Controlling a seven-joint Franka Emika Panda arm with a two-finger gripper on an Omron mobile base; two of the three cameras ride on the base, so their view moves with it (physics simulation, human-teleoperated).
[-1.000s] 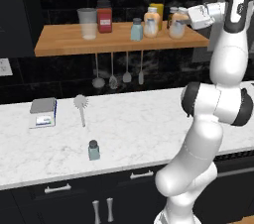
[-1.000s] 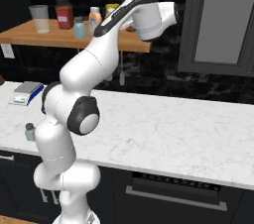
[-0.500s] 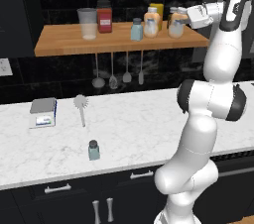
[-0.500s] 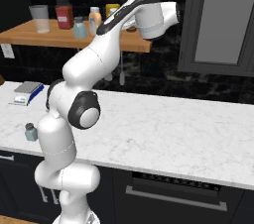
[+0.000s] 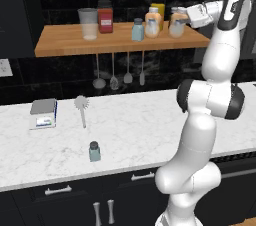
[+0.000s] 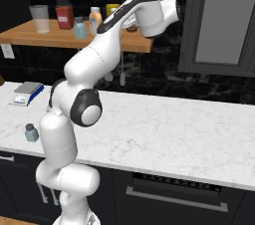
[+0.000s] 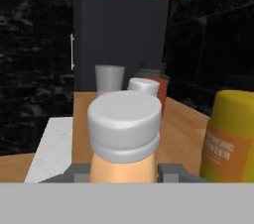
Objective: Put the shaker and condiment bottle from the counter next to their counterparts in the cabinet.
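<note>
The gripper (image 5: 184, 18) stays clamped on the condiment bottle (image 7: 124, 143), hovering over the cabinet (image 5: 120, 44) beside its twin (image 5: 152, 22) (barely any shift lately); the shaker (image 5: 94, 151) waits on the counter (image 5: 150, 125).

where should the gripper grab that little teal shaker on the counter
Judging by its pose, the shaker is best gripped across its glass body just under the dark cap, coming straight down from above. It stands upright and alone on the counter, leaving its sides free for the fingers.
</note>
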